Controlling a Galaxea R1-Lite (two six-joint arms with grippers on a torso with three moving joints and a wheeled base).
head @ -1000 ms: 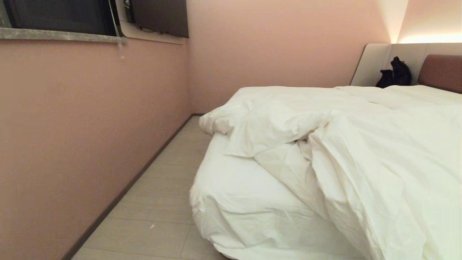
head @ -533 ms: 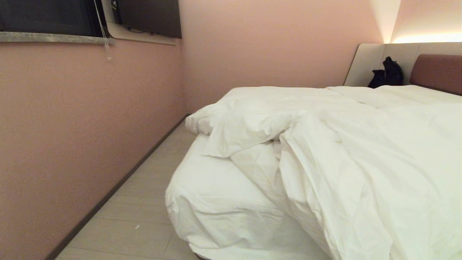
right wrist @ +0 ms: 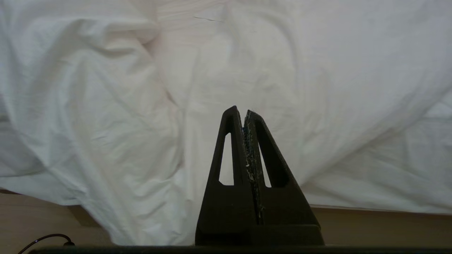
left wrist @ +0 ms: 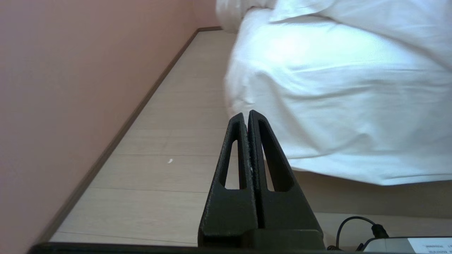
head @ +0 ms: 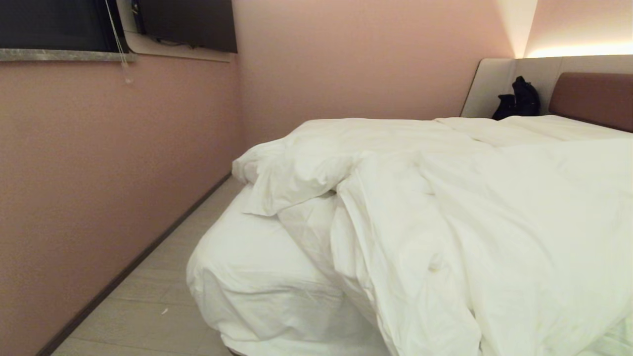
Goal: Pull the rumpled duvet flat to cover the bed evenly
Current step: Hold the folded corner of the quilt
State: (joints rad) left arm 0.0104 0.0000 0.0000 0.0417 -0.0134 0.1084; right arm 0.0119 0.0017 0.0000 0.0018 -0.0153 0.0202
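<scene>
The white duvet (head: 470, 207) lies rumpled over the bed (head: 257, 277), bunched and folded back at the near left corner, where the sheeted mattress shows bare. Part of it hangs down over the foot end (right wrist: 106, 123). Neither arm appears in the head view. In the left wrist view my left gripper (left wrist: 246, 113) is shut and empty, low above the floor, short of the mattress corner (left wrist: 317, 106). In the right wrist view my right gripper (right wrist: 240, 110) is shut and empty, pointing at the hanging duvet without touching it.
A pink wall (head: 99, 173) runs along the left, with a narrow strip of pale floor (head: 148, 306) between it and the bed. A black bag (head: 517, 99) sits by the headboard (head: 588, 94). A window sill and a dark screen are high on the left wall.
The whole head view has slid left, so the camera has moved rightward along the foot of the bed. The duvet itself has not moved.
</scene>
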